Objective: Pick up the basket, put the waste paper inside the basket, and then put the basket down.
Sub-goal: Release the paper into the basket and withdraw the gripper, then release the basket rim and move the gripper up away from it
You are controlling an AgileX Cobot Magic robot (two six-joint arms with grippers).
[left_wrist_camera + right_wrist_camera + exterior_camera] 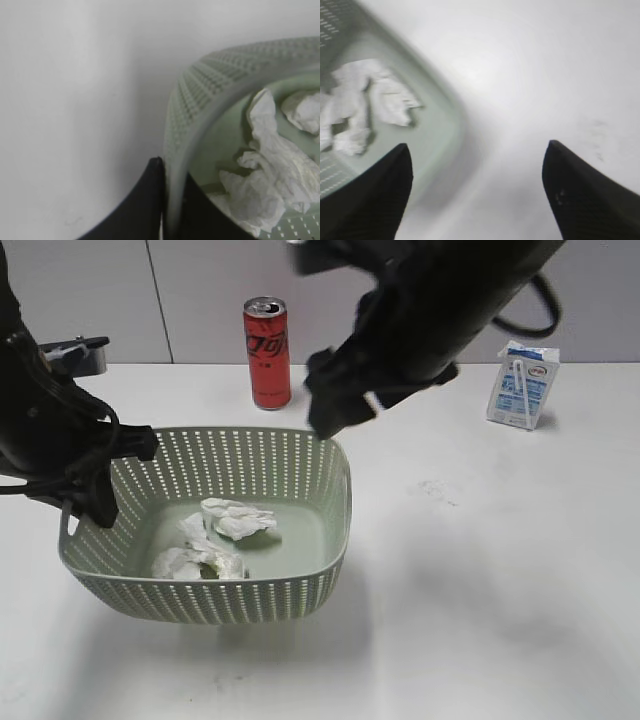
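Observation:
The pale green basket [310, 570] sits left of centre, its left end raised a little. My left gripper [88, 492] is shut on its left rim; in the left wrist view the jaws [170, 200] clamp the basket wall [200, 85]. Wads of white waste paper [235, 520] lie inside the basket, and they also show in the left wrist view [270, 165] and the right wrist view [375, 95]. My right gripper [340, 400] is open and empty, above the basket's back right corner; its jaws [477, 165] hang over the table beside the basket rim [445, 100].
A red drink can [267, 352] stands behind the basket. A blue-and-white carton [523, 385] stands at the back right. A grey wall runs along the back. White table [480, 580] lies right of the basket.

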